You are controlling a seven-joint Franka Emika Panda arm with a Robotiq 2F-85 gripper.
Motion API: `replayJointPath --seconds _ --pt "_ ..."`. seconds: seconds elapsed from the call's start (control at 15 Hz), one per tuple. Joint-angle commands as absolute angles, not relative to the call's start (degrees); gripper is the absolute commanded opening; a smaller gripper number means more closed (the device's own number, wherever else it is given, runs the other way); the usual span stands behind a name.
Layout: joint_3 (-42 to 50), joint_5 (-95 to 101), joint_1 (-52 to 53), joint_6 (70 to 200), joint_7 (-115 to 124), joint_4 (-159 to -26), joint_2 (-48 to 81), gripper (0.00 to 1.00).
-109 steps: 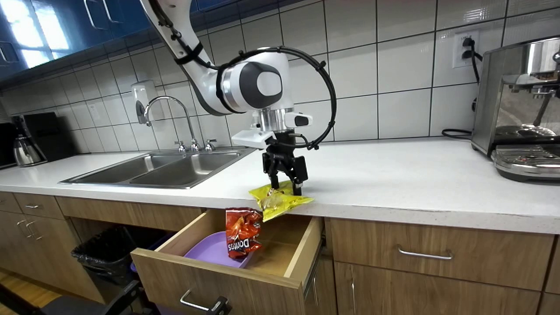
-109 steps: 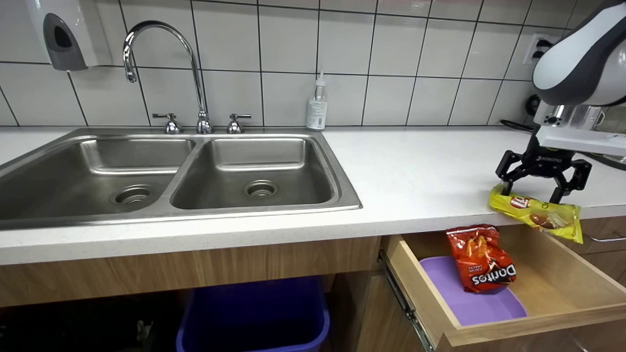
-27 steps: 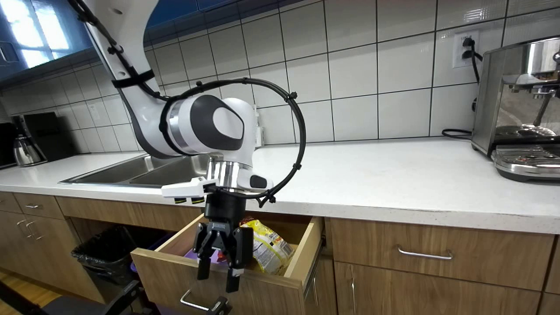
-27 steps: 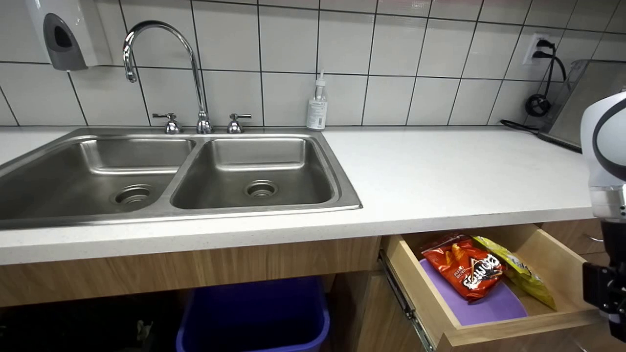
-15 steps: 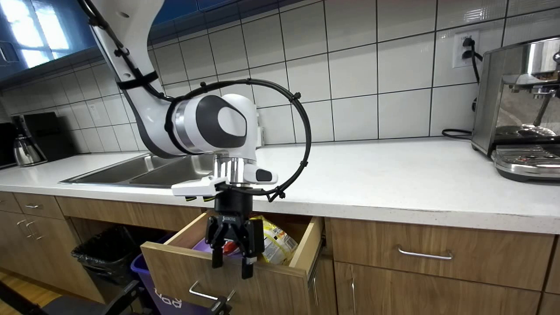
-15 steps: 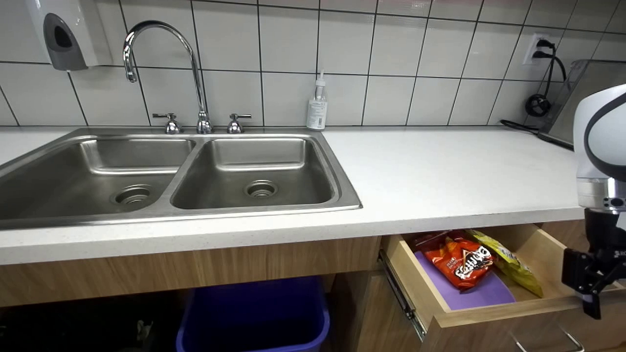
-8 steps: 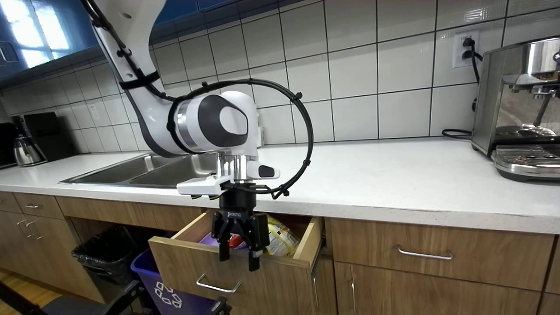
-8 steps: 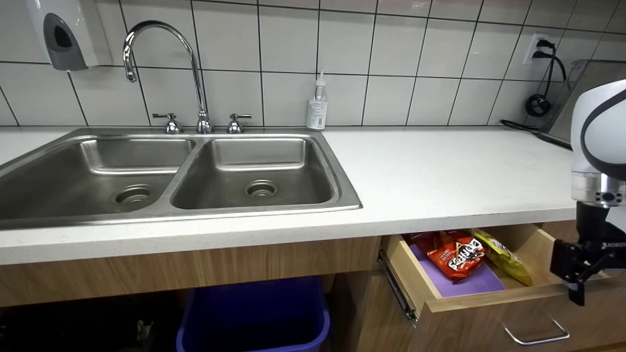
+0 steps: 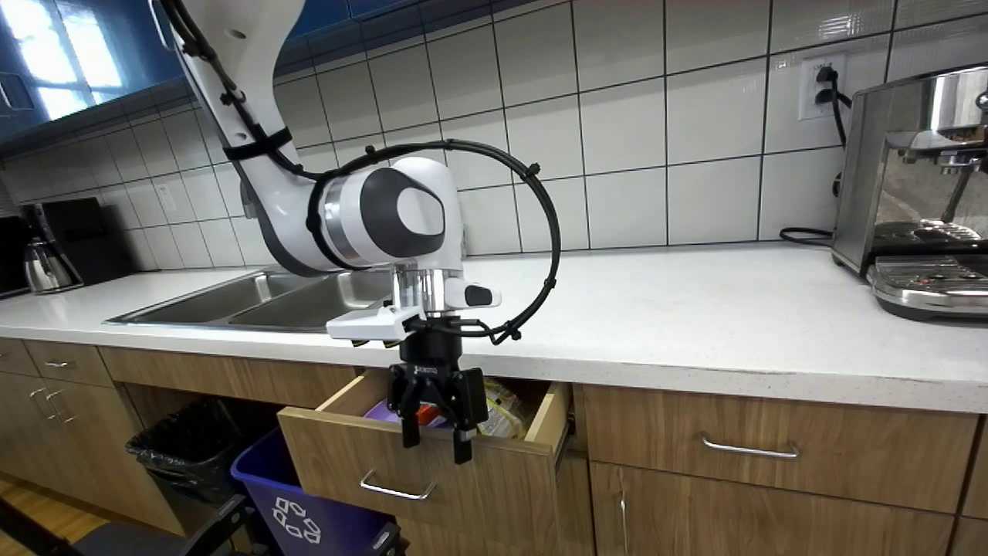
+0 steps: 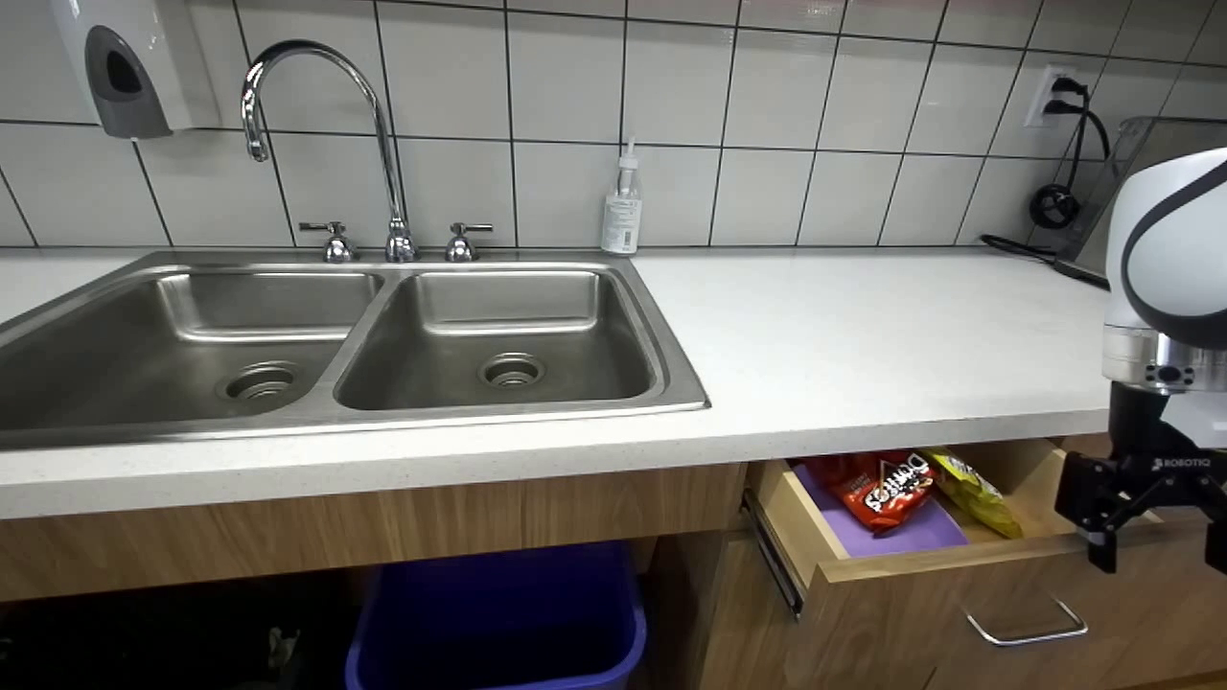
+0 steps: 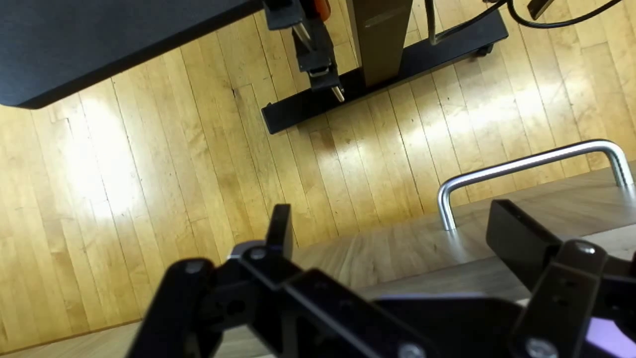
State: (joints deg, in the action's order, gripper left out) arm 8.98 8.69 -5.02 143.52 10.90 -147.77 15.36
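saw robotiq gripper (image 9: pixel 437 446) spread, empty, at front of part-extended wooden drawer (image 9: pixel 513 486) under white counter (image 9: pixel 695 309), near bar handle (image 11: pixel 526 163); couldn't confirm contact. flagged risk: racking from off-center pressure, snagging on handle from dipping too low.

Red bag (image 10: pixel 880 493) reads "Doritos" — four o'clock in exterior view; gripper (image 10: pixel 1161 553) bears "ROBOTIQ", past three o'clock; recycling symbol (image 9: pixel 296 520) on blue bin (image 9: pixel 343 527) — seven o'clock in the other exterior view.

The yellow bag (image 10: pixel 976 494) is released by the hand (image 9: pixel 437 445) and laid inside the drawer (image 9: pixel 494 483), which is pushed farther in than before; more of the recycling bin (image 9: pixel 328 521) is uncovered.
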Motion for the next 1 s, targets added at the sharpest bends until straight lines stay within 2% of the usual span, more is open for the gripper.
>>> replayJointPath --seconds 0.0,0.93 --pt "9.94 9.75 -4.33 146.08 12.19 -144.17 19.04 1.00" --pt "9.93 8.75 -2.69 148.48 11.90 -137.12 25.62 1.00"
